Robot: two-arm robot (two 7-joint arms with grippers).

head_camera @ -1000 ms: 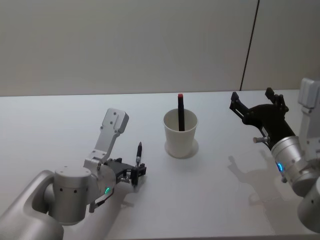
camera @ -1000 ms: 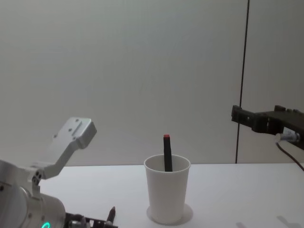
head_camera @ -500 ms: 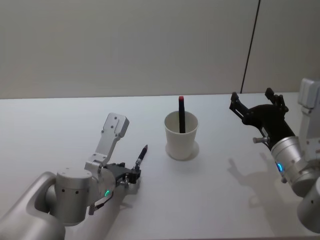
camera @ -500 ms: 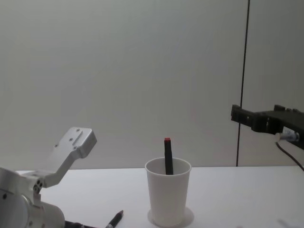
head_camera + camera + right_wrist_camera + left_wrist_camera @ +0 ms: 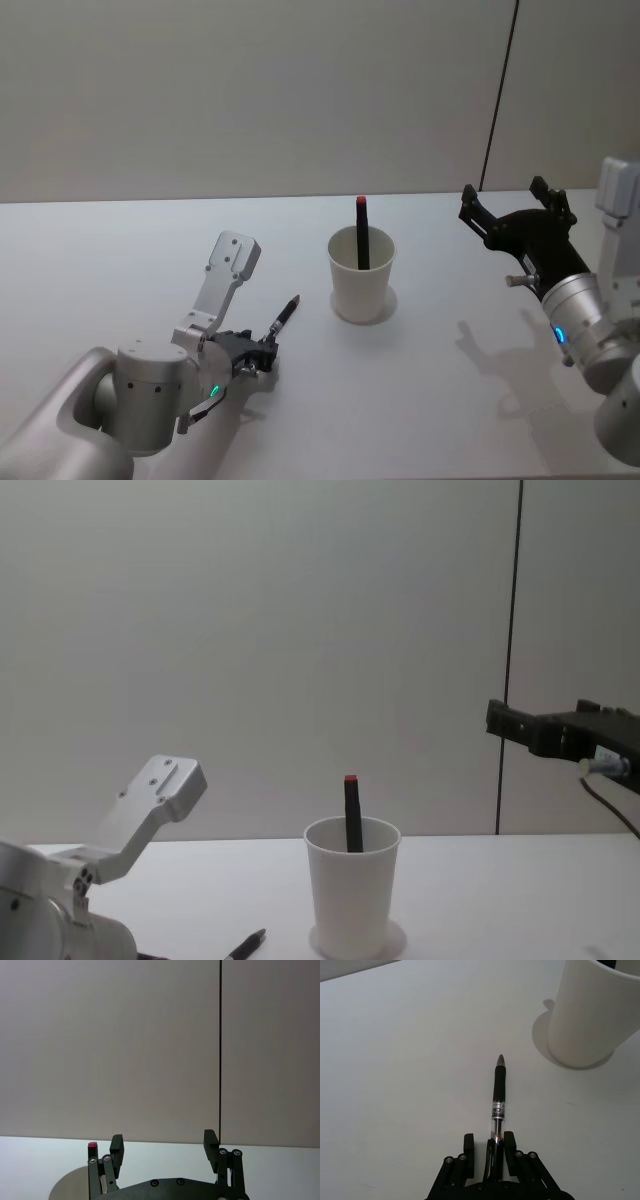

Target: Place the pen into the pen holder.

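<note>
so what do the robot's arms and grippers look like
The left arm and right arm are rounded silver-grey cylinders, each with a small green-blue light. The left gripper and right gripper are black, with two slim fingers each.

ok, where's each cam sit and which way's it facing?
Head: high, facing down at the table; left gripper closing on the pen left of the pen holder, right gripper raised open.
Chest: low, facing across the table; left arm, right gripper.
Left wrist: along the left gripper and pen toward the pen holder.
Right wrist: past the right gripper toward the wall.
Shared by head and chest: pen holder, red-topped pen.
</note>
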